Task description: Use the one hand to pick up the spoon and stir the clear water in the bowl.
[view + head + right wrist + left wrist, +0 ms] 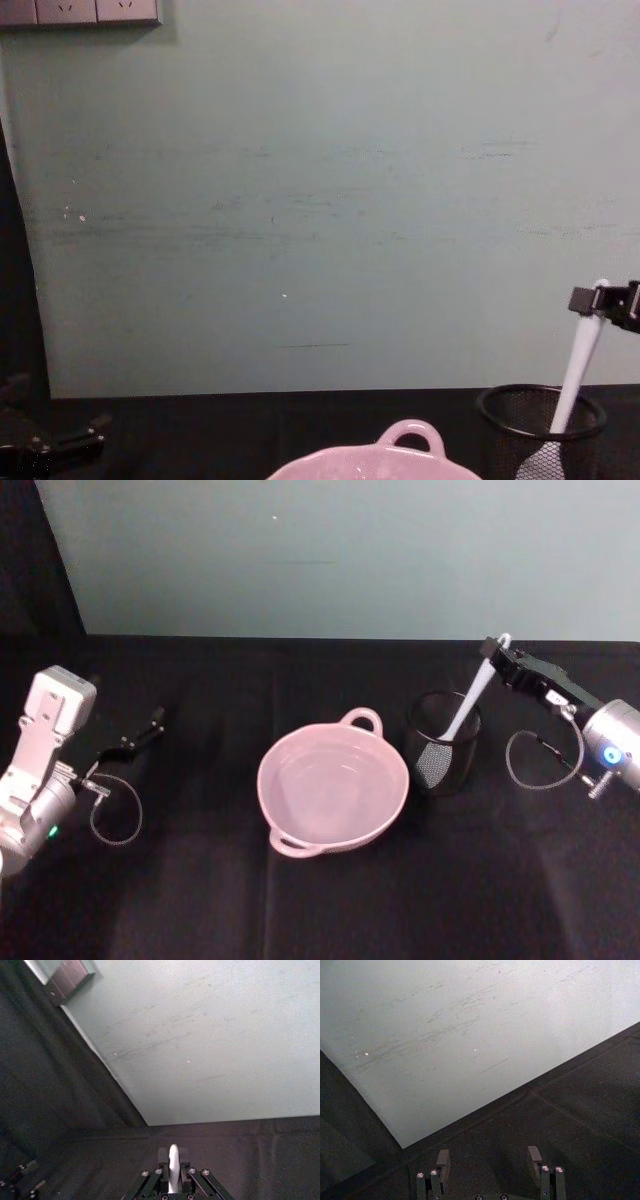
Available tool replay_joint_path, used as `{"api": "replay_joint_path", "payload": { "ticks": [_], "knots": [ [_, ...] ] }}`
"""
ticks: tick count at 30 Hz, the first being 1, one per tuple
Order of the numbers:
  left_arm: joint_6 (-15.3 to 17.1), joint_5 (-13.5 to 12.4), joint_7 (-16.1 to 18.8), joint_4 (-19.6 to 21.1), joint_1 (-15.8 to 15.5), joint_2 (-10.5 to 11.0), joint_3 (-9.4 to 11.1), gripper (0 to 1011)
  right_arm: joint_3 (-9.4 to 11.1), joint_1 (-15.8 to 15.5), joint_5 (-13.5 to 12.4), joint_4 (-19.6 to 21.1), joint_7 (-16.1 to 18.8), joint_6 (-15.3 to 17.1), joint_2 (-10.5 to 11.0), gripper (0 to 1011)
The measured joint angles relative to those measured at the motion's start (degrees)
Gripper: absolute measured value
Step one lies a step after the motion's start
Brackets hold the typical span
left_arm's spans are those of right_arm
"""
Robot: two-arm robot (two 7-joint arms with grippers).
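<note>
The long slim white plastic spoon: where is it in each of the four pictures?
Head view: right of centre, long slim white plastic spoon leaning in the black wire-mesh cup.
Chest view: lower right, spoon rising from the cup.
Right wrist view: bottom centre, handle between the right pincer's fingers.
Left wrist view: not in it.
Shared landmark: the pale green wall.

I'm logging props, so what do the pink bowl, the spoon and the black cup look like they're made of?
Bowl: probably glazed ceramic or enamel, judging by its glossy pink sheen. Spoon: apparently matte white plastic, gripped by the right claw. Cup: black wire mesh, likely metal, see-through.
</note>
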State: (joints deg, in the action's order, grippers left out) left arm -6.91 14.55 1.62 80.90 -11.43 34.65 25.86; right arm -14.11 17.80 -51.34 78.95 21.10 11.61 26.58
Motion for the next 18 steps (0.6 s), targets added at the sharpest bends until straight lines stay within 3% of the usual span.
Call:
{"api": "replay_joint_path", "payload": {
  "ticks": [6,10,18],
  "knots": [
    [0.0,0.0,0.0,0.0,0.0,0.0,0.0,1011,0.1,-0.9,-0.49,-0.34,-1.45,-1.04,0.81,261],
    [0.0,0.0,0.0,0.0,0.0,0.0,0.0,1011,0.28,-1.75,-0.84,0.59,-2.42,-1.39,1.64,424],
    [0.0,0.0,0.0,0.0,0.0,0.0,0.0,1011,1.02,-4.66,-1.41,4.88,-4.5,-1.23,4.35,659]
  ]
}}
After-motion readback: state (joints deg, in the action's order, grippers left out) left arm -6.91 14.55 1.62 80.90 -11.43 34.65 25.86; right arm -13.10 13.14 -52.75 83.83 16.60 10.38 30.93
